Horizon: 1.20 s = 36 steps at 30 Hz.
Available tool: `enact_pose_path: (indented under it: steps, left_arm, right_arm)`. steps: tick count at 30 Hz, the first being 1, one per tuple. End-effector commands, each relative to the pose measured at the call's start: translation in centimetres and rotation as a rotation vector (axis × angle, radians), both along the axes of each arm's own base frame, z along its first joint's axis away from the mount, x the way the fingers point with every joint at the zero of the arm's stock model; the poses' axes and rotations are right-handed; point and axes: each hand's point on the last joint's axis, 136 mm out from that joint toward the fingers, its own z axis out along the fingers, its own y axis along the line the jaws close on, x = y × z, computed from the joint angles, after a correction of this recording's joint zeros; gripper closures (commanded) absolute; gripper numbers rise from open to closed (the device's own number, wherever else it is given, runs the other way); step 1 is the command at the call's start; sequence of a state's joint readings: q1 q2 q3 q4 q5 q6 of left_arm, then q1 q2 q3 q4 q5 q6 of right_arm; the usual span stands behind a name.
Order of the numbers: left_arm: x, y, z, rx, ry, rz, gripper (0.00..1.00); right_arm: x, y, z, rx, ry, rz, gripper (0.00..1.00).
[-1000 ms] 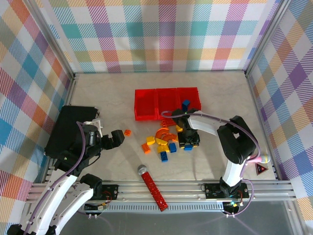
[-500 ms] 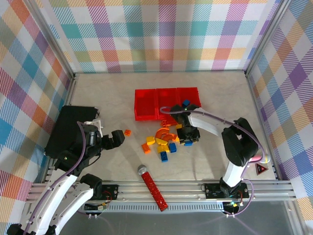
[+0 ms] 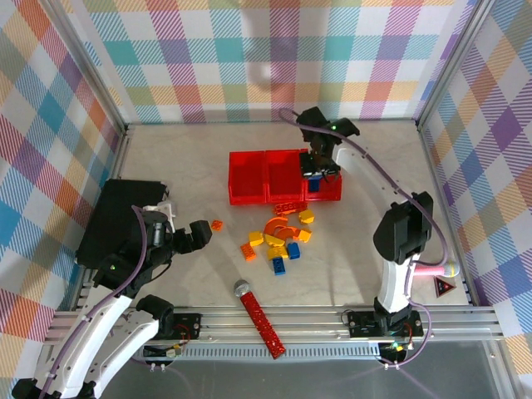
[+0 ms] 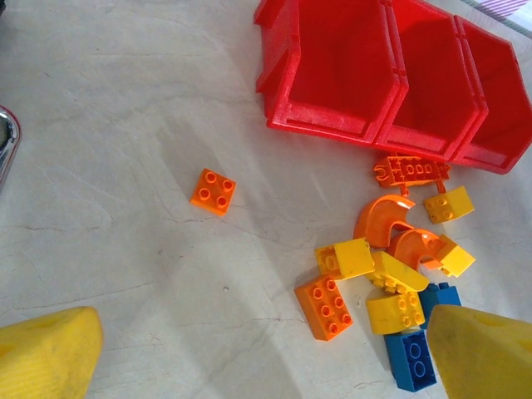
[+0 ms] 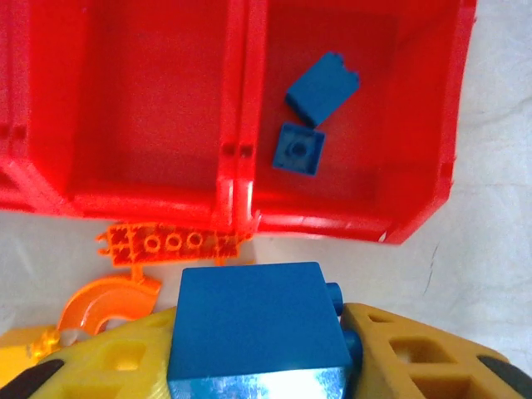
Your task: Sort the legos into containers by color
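My right gripper (image 3: 317, 169) hangs over the right-hand bin of the three joined red containers (image 3: 248, 189), shut on a blue lego (image 5: 258, 324). Two blue legos (image 5: 322, 89) lie in that bin (image 5: 416, 125), and the bin beside it (image 5: 150, 100) is bare. On the table in front of the bins is the pile of orange, yellow and blue legos (image 3: 278, 237), with orange arches (image 4: 384, 218) and a flat orange piece (image 5: 170, 243). A lone orange lego (image 4: 213, 191) lies to the pile's left. My left gripper (image 3: 199, 235) stands open near it, its yellow fingers (image 4: 46, 353) wide apart.
A large black case (image 3: 116, 218) sits at the left behind my left arm. A long red studded stick with a grey round end (image 3: 259, 317) lies near the front rail. Checked walls close in the table on three sides.
My right gripper has closed on a blue lego at the pile, lifted it and carried it back over the right-hand bin. The left arm has stayed still.
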State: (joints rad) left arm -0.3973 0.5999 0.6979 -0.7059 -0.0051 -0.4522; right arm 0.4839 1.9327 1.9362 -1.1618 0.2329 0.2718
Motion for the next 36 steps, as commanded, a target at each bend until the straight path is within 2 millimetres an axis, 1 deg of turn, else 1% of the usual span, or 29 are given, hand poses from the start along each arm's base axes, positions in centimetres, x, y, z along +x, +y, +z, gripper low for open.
enact_pose_path:
  steps: [1, 4, 7, 12, 17, 24, 28, 30, 36]
  left_arm:
    - [-0.2, 0.1, 1.0, 0.011, -0.022, -0.007, 0.0]
    - [-0.1, 0.1, 0.9, 0.012, -0.02, -0.007, 0.0]
    - [0.0, -0.1, 0.7, 0.012, -0.012, -0.01, 0.0]
    - [0.1, -0.1, 0.5, 0.016, -0.003, -0.01, 0.0]
    - [0.1, 0.0, 0.4, 0.02, -0.001, -0.008, 0.0]
    - [0.0, -0.1, 0.4, 0.021, 0.009, -0.015, 0.0]
    - [-0.2, 0.0, 0.6, 0.022, 0.007, -0.014, 0.0]
    - [-0.2, 0.0, 0.6, 0.022, 0.006, -0.011, 0.0]
    - [-0.3, 0.0, 0.6, 0.021, 0.009, -0.012, 0.0]
  right_arm:
    - [1.0, -0.2, -0.6, 0.019, 0.044, 0.048, 0.63]
    - [2.6, -0.7, -1.3, 0.024, 0.043, 0.036, 0.63]
    - [4.1, -1.3, -2.8, 0.054, 0.059, 0.012, 0.64]
    - [5.6, -1.3, -5.3, 0.072, 0.08, 0.019, 0.64]
    - [7.0, -1.2, -6.1, 0.075, 0.073, 0.02, 0.64]
    - [9.4, -1.3, -6.4, 0.06, 0.019, 0.005, 0.63]
    - [10.7, -1.4, -7.4, 0.038, 0.009, -0.006, 0.63]
    - [11.3, -1.6, -8.0, 0.02, 0.006, -0.01, 0.61]
    - [12.3, -2.0, -9.1, -0.019, -0.001, -0.01, 0.6]
